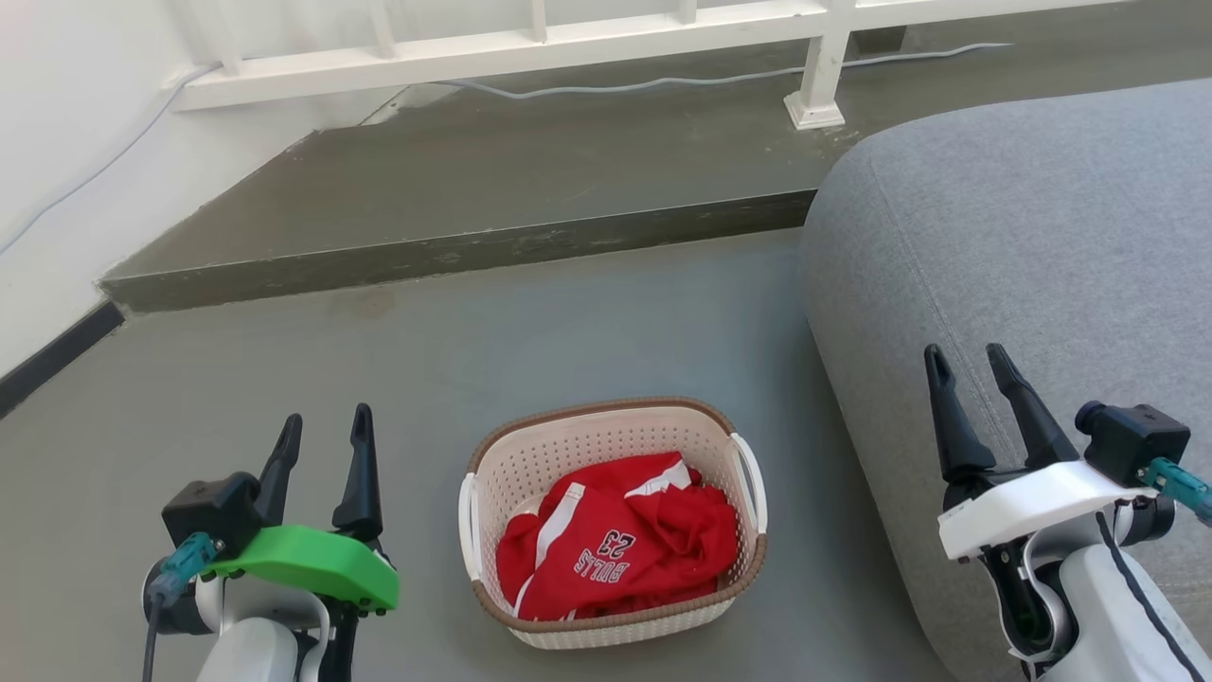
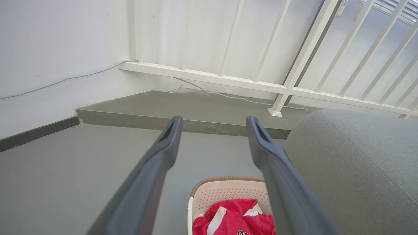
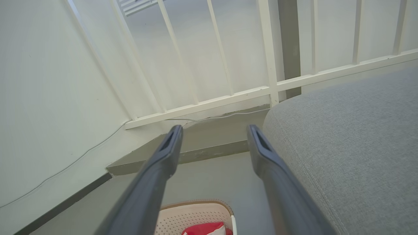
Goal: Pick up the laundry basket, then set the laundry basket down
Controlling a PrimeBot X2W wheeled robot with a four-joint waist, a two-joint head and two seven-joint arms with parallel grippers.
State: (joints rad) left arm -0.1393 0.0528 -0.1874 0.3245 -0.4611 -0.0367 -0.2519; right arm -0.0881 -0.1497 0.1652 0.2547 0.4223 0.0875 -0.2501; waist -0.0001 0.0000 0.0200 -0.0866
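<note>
Since the laundry basket (image 1: 587, 450) is thin perforated plastic with just a red jersey (image 1: 620, 545) crumpled in it, I judge it light, fairly stiff, yet apt to flex if squeezed at the wall. I would therefore take it by its two white side handles (image 1: 467, 526), one for each arm, rather than by the brown rim (image 1: 606, 407). The handles look smooth and narrow, so a slip is possible unless I close squarely. The basket stands upright on the grey floor (image 1: 426, 350), well short of the step (image 1: 454, 251) that bounds the floor's far edge. It is near the grey sofa (image 1: 1042, 237) on the floor's right side and well apart from the dark skirting (image 1: 57, 355) along its left edge. My left jaws are parted and empty, hovering to the basket's left. My right jaws, equally parted and holding nothing, show against the sofa to its right. Neither touches the basket. Beyond the step a white railing (image 1: 530, 43) runs across, with a pale cable (image 1: 663, 83) lying on the raised part.
</note>
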